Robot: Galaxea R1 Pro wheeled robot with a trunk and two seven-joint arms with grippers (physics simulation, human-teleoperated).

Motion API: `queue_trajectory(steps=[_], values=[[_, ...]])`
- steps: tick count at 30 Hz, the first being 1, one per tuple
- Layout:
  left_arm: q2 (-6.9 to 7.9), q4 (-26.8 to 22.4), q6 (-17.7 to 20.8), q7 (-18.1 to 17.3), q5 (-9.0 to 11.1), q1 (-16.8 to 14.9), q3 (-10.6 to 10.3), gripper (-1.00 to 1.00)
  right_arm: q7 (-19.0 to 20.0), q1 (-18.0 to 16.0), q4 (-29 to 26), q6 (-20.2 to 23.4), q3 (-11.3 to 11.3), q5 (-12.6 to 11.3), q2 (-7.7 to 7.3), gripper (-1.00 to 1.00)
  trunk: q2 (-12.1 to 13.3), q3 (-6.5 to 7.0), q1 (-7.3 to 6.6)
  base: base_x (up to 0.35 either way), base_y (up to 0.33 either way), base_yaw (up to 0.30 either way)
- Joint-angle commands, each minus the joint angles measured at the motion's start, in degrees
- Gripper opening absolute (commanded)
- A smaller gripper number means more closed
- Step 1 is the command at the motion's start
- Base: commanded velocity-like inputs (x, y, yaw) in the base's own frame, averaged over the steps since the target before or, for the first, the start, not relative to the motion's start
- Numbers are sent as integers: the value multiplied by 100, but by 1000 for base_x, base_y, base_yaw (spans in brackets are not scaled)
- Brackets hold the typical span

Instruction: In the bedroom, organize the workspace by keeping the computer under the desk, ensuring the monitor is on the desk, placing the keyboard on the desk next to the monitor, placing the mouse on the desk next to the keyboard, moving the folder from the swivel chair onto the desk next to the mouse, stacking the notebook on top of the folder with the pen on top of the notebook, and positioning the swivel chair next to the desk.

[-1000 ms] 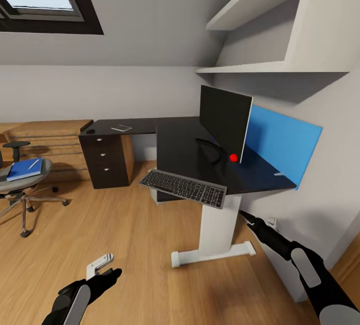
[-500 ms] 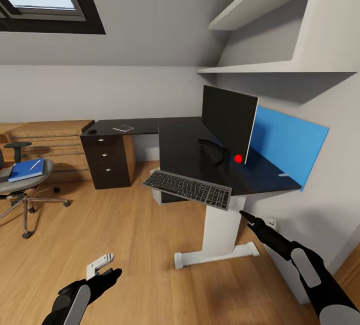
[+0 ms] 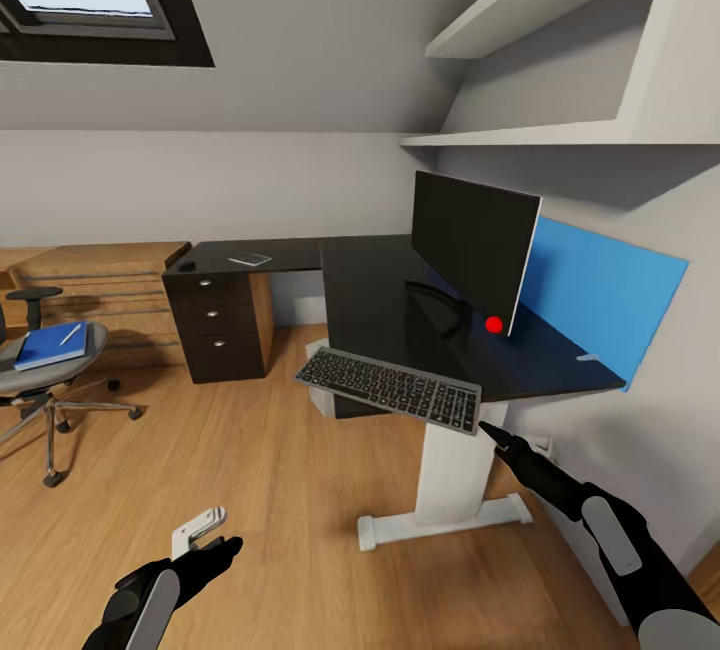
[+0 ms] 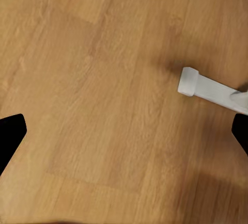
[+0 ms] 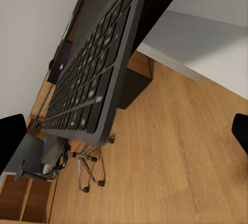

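Note:
The glossy black desk [image 3: 370,295] carries the monitor [image 3: 470,248], the grey notebook [image 3: 248,257] and a small dark oval, likely the mouse [image 3: 187,266]. The keyboard [image 3: 390,388] hangs over the desk's front edge, tilted; its keys also show in the right wrist view [image 5: 98,74]. My right gripper [image 3: 491,428] is open, just past the keyboard's right end and slightly below it. Low over the floor, my left gripper [image 3: 222,547] is open and empty. The swivel chair [image 3: 40,385] at far left holds the blue folder [image 3: 48,345] with the pen [image 3: 68,333] on it. The computer is hidden.
The desk's white leg and foot [image 3: 445,500] stand on the wood floor near my right arm. A blue panel [image 3: 610,300] and shelves [image 3: 560,135] are on the right wall. A light-wood dresser [image 3: 100,280] is behind the chair.
The whole picture has shifted as the camera moved toward the desk. The keyboard's right end now lies closer to my right gripper. Both arms keep their pose.

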Motion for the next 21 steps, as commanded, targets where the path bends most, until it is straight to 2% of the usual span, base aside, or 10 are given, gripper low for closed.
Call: queue_trajectory(steps=[1, 21], values=[[2, -7, 20, 44, 59, -3, -1, 100, 4, -4, 0, 47, -12, -33, 1, 100, -3, -6, 0, 36, 31, 0], [4, -3, 19, 39, 60, -3, 24, 100, -12, -4, 0, 64, -19, -33, 1, 100, -3, -6, 0, 113, 43, 0]])
